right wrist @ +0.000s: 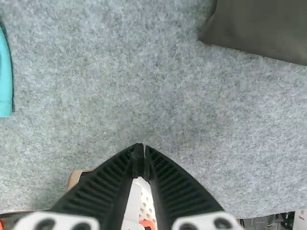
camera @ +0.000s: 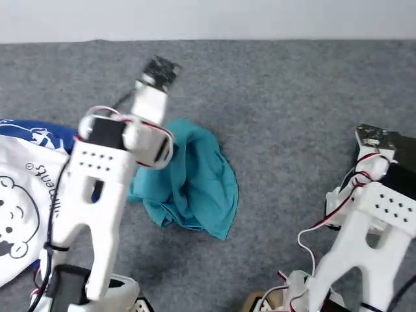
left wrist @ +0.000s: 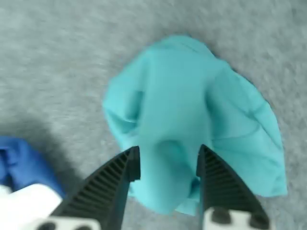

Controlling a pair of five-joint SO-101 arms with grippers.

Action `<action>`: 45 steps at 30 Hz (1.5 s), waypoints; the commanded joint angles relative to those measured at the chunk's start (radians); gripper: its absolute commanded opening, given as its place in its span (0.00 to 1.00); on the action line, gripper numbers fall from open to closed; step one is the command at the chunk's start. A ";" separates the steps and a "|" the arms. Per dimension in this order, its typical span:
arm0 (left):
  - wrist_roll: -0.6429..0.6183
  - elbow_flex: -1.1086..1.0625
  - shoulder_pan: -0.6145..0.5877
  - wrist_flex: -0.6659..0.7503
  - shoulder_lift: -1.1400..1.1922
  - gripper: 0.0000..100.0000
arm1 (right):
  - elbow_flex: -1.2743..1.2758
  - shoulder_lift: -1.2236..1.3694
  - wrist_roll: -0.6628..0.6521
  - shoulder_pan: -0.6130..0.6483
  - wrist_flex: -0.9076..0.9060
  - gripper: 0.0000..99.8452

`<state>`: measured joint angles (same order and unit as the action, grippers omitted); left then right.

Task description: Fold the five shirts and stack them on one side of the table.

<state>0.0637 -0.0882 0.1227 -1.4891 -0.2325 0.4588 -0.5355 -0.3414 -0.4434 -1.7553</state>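
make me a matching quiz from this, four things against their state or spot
Things:
1 teal shirt
2 left hand
3 right hand
4 white printed shirt

States or spots:
a shut, over bare grey mat
b crumpled, mid-table
c open, above the teal shirt
d flat at the mat's left edge

Pairs: 1-b, 2-c, 3-a, 4-d

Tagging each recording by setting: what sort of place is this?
Likely a robotics lab tabletop for cloth handling: grey carpet-like mat, the left arm and right arm mounted side by side, and a crumpled teal shirt.
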 commanded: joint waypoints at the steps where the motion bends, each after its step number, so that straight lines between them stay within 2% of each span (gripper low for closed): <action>1: 0.011 0.185 -0.080 -0.104 -0.005 0.20 | -0.011 -0.031 0.002 0.079 -0.039 0.01; 7: 0.014 0.302 -0.290 -0.261 -0.005 0.20 | -0.011 -0.021 0.002 0.447 -0.038 0.01; 12: 0.023 0.291 -0.559 -0.264 -0.003 0.20 | -0.008 0.012 0.000 0.736 -0.031 0.01; 15: 0.081 0.268 -0.669 -0.264 -0.002 0.20 | -0.009 0.094 0.000 0.874 -0.031 0.01; 20: 0.157 0.219 -0.784 -0.262 -0.002 0.18 | -0.058 0.269 0.008 1.055 -0.030 0.16; 23: 0.196 0.211 -0.839 -0.261 0.002 0.14 | -0.127 0.377 0.008 1.119 -0.030 0.23; 34: 0.229 0.209 -0.927 -0.261 0.005 0.12 | -0.344 0.684 0.003 1.254 -0.031 0.23; 45: 0.229 0.209 -0.927 -0.262 0.005 0.12 | -0.341 0.900 0.003 1.256 0.114 0.23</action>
<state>0.2831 0.1174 -0.7979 -1.7346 -0.2232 0.1611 0.3422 -0.3414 0.8178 -1.6755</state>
